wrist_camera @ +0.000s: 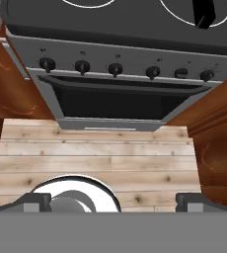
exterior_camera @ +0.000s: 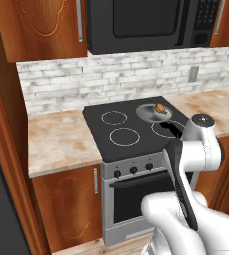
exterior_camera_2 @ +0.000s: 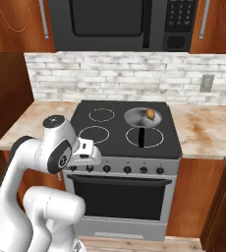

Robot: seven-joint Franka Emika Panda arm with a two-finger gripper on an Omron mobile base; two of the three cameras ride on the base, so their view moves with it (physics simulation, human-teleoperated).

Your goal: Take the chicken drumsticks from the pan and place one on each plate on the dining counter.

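**At the stove: nothing picked up yet**

On the back right burner of the black cooktop point(exterior_camera_2: 122, 129) sits the pan point(exterior_camera_2: 142, 117), handle pointing toward the front, with the golden-brown chicken point(exterior_camera_2: 150, 114) inside it. I can only make out one lump from both base views, so can't tell if that's both drumsticks bunched together. The arm is folded up low in front of the oven point(exterior_camera_2: 120, 197), hand aimed down at the wood floor point(wrist_camera: 95, 153) and the knob row. The gripper point(wrist_camera: 113, 201) has its jaws spread wide with nothing between them. So basically the whole job is left: reach the pan, grab a drumstick, get to the dining surface, repeat.
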